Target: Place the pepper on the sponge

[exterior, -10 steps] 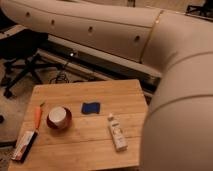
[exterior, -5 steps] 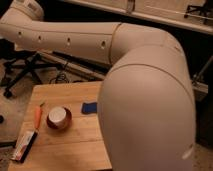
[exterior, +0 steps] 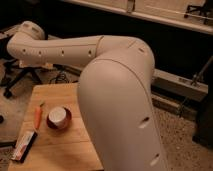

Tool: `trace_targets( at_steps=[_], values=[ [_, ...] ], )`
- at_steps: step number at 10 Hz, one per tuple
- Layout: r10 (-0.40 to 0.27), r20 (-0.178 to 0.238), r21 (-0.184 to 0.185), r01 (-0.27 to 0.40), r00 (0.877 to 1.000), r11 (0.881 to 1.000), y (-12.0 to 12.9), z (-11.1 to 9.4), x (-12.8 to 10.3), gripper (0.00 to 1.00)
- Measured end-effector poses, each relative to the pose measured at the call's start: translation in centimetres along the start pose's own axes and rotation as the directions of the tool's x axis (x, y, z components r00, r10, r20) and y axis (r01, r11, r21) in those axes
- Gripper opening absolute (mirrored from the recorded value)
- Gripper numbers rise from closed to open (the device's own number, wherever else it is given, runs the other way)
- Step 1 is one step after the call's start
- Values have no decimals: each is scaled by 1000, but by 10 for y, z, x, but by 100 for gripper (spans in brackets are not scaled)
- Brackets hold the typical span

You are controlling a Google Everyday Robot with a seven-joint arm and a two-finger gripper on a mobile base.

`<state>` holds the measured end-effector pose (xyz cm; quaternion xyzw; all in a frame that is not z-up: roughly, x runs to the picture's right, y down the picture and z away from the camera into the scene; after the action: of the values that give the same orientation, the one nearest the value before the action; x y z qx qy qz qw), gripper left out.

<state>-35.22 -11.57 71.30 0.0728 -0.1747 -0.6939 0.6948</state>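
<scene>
The pepper point(exterior: 38, 115), a slender orange piece with a green tip, lies on the left part of the wooden table point(exterior: 60, 145), just left of a dark red bowl with a round white thing in it. The sponge is hidden behind my big white arm point(exterior: 115, 95), which fills the middle and right of the view and stretches off to the upper left. The gripper is out of view.
A flat red-and-white box point(exterior: 24, 146) lies at the table's front left corner. An office chair base point(exterior: 22, 80) stands on the floor behind the table at the left. A dark counter runs along the back.
My arm has swung further across the view, now covering the blue sponge and the table's right half. The pepper, bowl and box have not moved.
</scene>
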Motion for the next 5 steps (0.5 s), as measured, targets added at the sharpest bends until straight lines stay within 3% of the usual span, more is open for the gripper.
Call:
trace_targets(
  at_steps=[5],
  values=[
    [-21,107,-33,24,994,999,-20,81,-53,80]
  ],
)
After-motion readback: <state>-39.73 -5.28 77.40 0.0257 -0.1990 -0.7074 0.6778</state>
